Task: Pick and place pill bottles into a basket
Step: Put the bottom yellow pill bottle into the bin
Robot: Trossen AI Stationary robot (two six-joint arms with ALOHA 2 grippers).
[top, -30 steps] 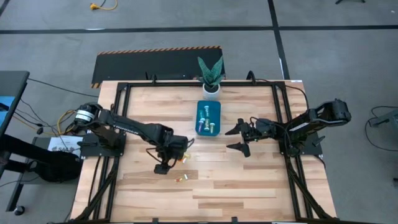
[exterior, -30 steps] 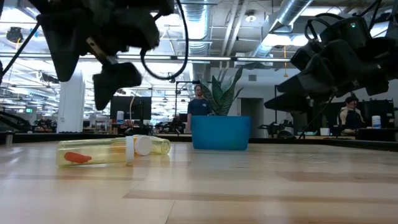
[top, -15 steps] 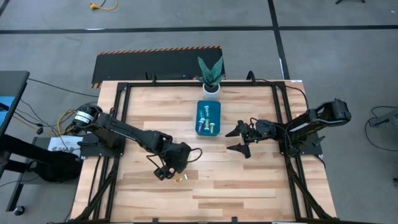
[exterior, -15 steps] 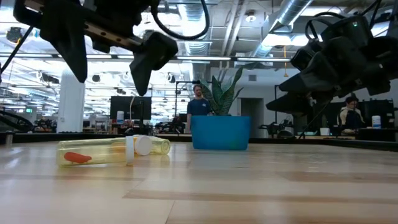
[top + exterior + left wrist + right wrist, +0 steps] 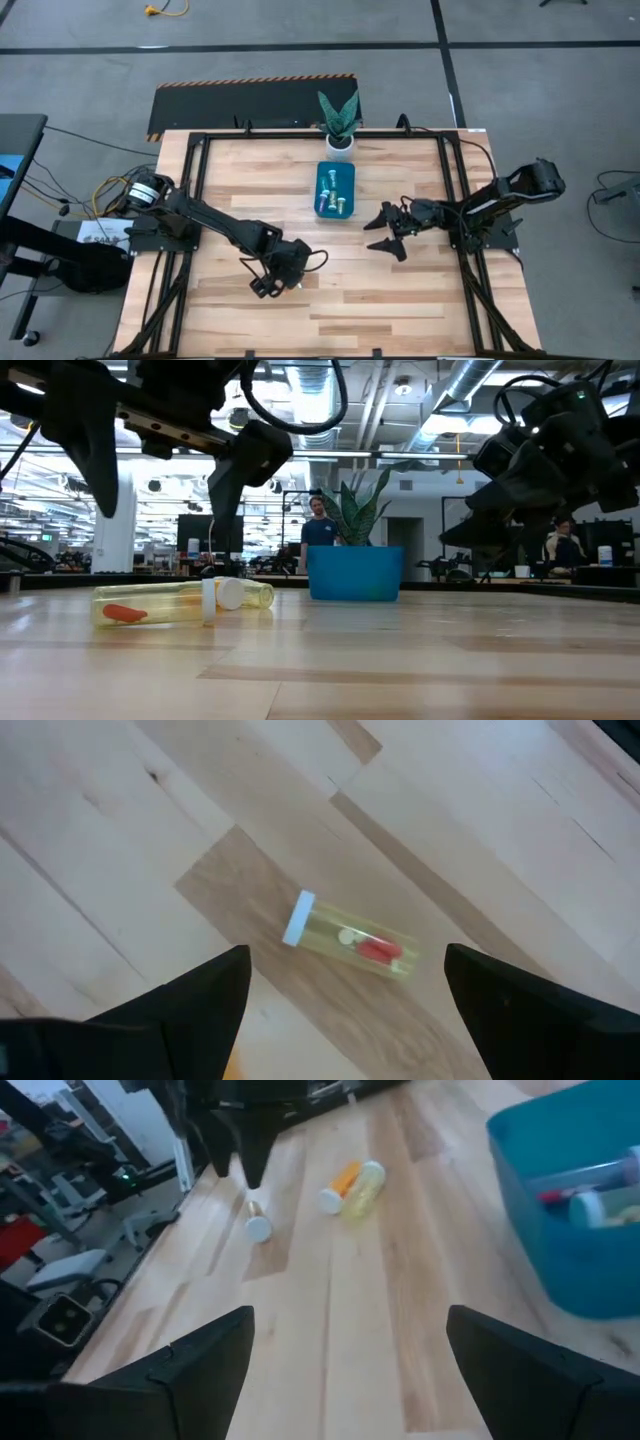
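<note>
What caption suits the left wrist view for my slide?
Open left gripper poised above a small translucent yellow pill bottle with a white cap, lying on the wooden table.

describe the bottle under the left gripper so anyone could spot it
On the wooden table, find the left gripper, open. Below it lies a yellow bottle on its side, alone, white-capped with a red pill inside; its neighbours lie paired, one orange.

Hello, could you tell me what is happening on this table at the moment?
The robot is collecting pill bottles into the teal basket, which already holds a few. The left tool hangs open over a yellow pill bottle that lies on its side on the wood, not yet gripped. Two more bottles lie together nearby. The right tool waits open beside the basket and holds nothing.
</note>
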